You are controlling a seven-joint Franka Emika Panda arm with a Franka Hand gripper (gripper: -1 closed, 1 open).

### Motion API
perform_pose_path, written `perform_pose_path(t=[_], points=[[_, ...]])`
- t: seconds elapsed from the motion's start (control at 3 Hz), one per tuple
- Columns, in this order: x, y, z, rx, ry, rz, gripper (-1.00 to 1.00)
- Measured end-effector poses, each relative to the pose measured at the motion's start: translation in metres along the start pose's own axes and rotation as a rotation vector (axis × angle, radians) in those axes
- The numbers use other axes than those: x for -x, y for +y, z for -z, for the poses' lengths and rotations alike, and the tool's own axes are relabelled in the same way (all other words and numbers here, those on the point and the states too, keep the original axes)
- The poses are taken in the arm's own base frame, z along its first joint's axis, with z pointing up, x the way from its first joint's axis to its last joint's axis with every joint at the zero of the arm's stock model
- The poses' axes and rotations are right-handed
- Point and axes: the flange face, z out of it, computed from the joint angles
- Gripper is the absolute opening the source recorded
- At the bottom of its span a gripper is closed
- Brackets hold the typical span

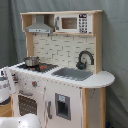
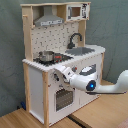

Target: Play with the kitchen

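The kitchen (image 1: 65,95) is a white and light-wood toy unit seen in both exterior views. It has a grey hood (image 1: 40,26), a dotted backsplash (image 2: 57,36), a black faucet (image 1: 85,59), a grey sink (image 1: 75,74) and a small metal pot (image 2: 46,56) on the hob. In the second exterior view my gripper (image 2: 62,74) is at the front control panel, just above the oven door (image 2: 62,97) and below the pot. In the first exterior view, part of my white arm (image 1: 6,85) shows at the left edge, against the kitchen's front corner.
A toy microwave (image 1: 70,23) sits on the top shelf. The kitchen stands on wooden tabletops (image 2: 100,112) in front of a grey curtain (image 2: 112,25). A white rounded part (image 1: 22,121) fills the first exterior view's bottom left.
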Motion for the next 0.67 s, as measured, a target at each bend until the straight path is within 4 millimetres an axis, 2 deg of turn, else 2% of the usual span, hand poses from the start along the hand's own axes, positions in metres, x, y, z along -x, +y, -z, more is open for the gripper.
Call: perform_pose_path(t=[0.33,0.67], points=[[0.0,0.0,0.0,-0.001,0.001,-0.002,1.0],[-0.002,0.001,0.02,0.003,0.02,-0.004,1.0]])
